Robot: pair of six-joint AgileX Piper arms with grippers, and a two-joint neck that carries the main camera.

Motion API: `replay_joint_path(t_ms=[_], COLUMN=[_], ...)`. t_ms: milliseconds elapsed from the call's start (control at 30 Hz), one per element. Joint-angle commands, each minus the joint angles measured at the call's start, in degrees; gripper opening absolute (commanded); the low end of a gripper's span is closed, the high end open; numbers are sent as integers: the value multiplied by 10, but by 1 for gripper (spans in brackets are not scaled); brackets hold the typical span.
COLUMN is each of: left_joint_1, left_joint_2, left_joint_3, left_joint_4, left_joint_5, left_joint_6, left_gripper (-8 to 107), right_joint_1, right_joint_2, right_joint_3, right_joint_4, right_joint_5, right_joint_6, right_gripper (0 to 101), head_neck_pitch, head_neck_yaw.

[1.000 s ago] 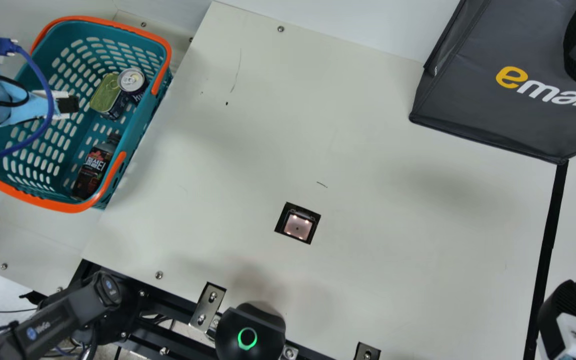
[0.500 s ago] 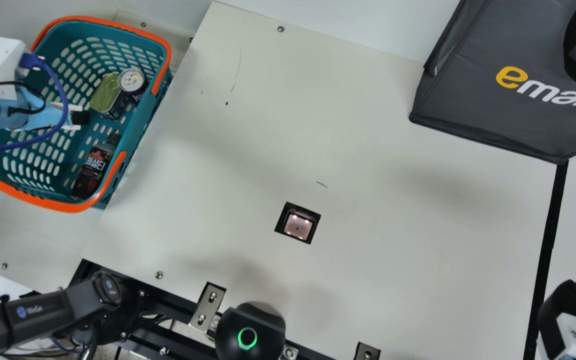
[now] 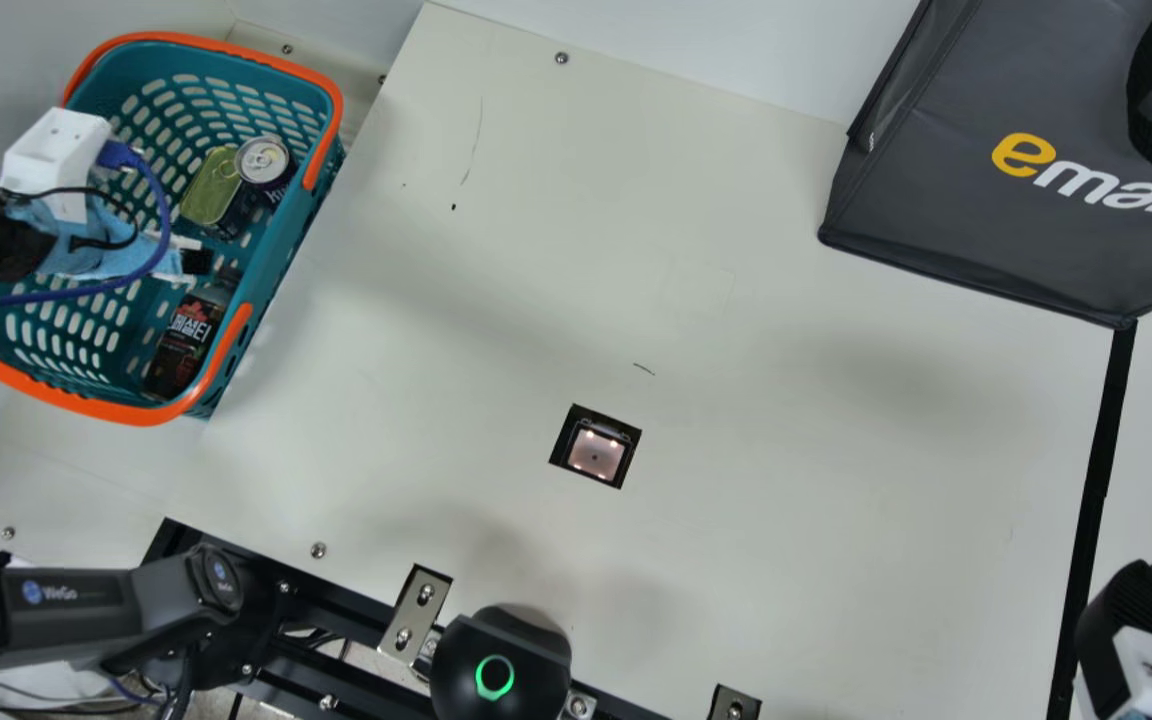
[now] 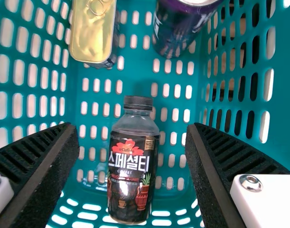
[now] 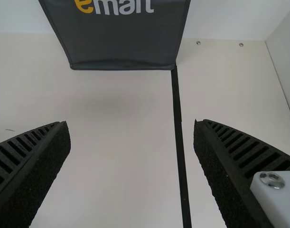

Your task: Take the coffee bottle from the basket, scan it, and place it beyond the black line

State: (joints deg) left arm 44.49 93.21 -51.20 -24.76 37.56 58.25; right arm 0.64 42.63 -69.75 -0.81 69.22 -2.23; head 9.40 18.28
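Note:
Over the teal basket (image 3: 281, 262) hangs my left gripper (image 3: 198, 262), near the cap end of the dark coffee bottle (image 3: 181, 345). In the left wrist view the coffee bottle (image 4: 130, 166) lies on the basket floor, label up, beyond and between the parted fingers of my left gripper (image 4: 131, 142), which is open and holds nothing. My right gripper (image 3: 1131, 610) is at the right edge by the black line (image 3: 1096, 470). The right wrist view has this right gripper (image 5: 132, 137) open above the table, the black line (image 5: 179, 128) between its fingers.
A gold-lidded tin (image 3: 211, 190) and a dark can (image 3: 264, 165) share the basket, at its far side. A lit scanner window (image 3: 596, 450) is set in the table. The grey bag (image 3: 986, 210) stands at the back right.
My left arm has moved down over the basket, bringing its gripper closer to the coffee bottle. The right arm has kept still.

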Motion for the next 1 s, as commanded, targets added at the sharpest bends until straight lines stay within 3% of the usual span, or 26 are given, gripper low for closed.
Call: replay_joint_path(t_ms=[0, 967], left_joint_1=[-2, -43], left_joint_2=[8, 126], left_joint_3=[3, 26], left_joint_4=[-2, -55], left_joint_5=[-13, -126], left_joint_6=[3, 69], left_gripper=[90, 90], right_joint_1=[0, 0], right_joint_2=[0, 0], right_joint_3=[0, 0], right_joint_4=[0, 0], right_joint_5=[0, 0], right_joint_6=[0, 0], right_gripper=[91, 91], head_neck_pitch=[-15, -15], head_neck_yaw=[1, 1])
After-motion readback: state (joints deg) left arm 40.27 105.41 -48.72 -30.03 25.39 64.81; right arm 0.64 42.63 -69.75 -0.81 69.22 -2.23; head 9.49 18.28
